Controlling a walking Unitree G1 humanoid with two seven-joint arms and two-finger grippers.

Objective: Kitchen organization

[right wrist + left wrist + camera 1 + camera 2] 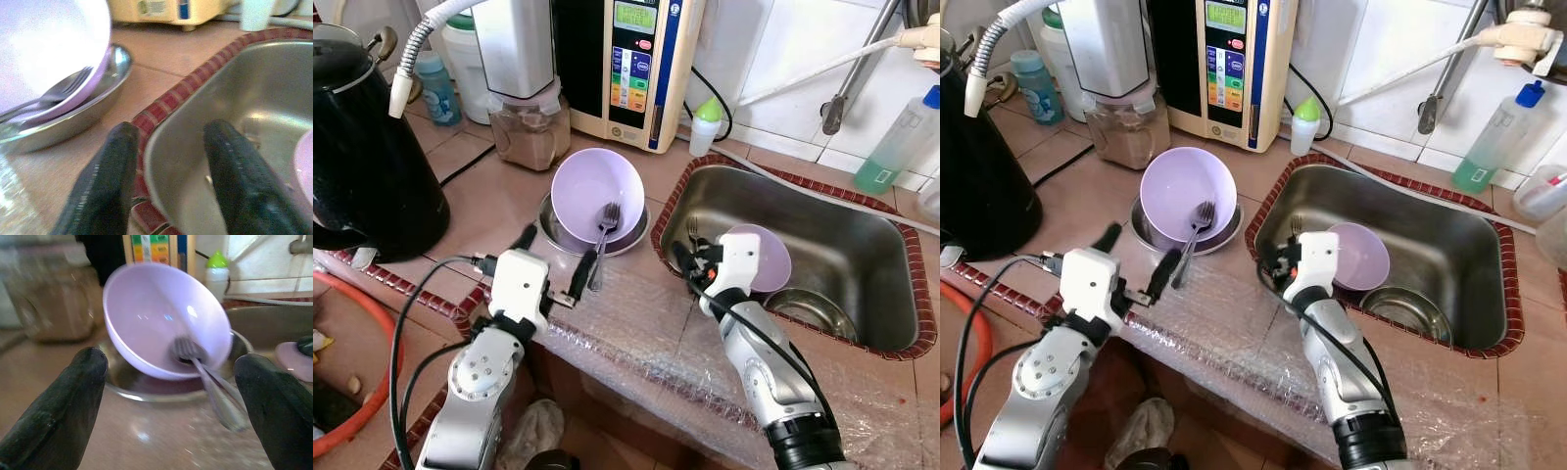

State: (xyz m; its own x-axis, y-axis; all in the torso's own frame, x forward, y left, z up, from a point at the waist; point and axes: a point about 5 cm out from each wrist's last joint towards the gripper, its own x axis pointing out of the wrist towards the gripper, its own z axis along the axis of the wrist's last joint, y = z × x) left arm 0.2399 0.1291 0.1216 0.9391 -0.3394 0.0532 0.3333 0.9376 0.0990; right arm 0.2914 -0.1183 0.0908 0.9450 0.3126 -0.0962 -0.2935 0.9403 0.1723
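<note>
The left gripper (554, 257), fingers spread wide and empty, faces the steel fork (604, 235) whose handle slopes toward it from the tilted lilac plastic bowl (597, 194), nearer than the open, empty right gripper (687, 262) at the sink's (886, 230) rim.

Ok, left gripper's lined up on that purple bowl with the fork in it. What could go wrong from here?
1. The purple bowl sits tilted in the steel dish; a nudge from the open left gripper may tip or slide it.
2. The fork leans loose over the bowl's rim toward that gripper, so it could be knocked onto the counter.
3. The right gripper hovers open at the sink's edge, near a second purple bowl in the sink; swinging it may hit either.
</note>
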